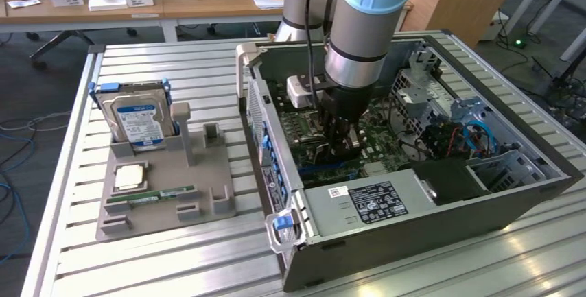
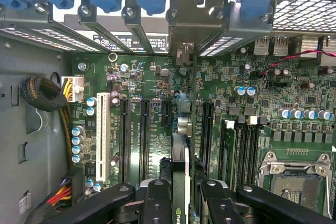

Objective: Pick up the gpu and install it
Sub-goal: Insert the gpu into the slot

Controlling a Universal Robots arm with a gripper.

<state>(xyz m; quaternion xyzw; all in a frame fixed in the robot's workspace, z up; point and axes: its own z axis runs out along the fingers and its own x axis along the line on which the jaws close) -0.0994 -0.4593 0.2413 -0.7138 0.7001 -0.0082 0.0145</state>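
Black gripper (image 2: 181, 196) clamped on thin flat gpu (image 2: 180, 161), edge-on above green slotted motherboard (image 2: 152, 80); grey metal case (image 1: 440, 232)

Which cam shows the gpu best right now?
Wrist view: the gpu sits edge-on in the gripper, right over the motherboard slots. The exterior view gives just a dark sliver of it under the gripper inside the PC case, the arm blocking most.

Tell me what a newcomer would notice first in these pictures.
The robot arm reaches down into the open computer case at the exterior view's right, its gripper clamped on the gpu edge-on over the green motherboard. At that view's left, a hard drive with a blue-white label stands upright in a grey holder.
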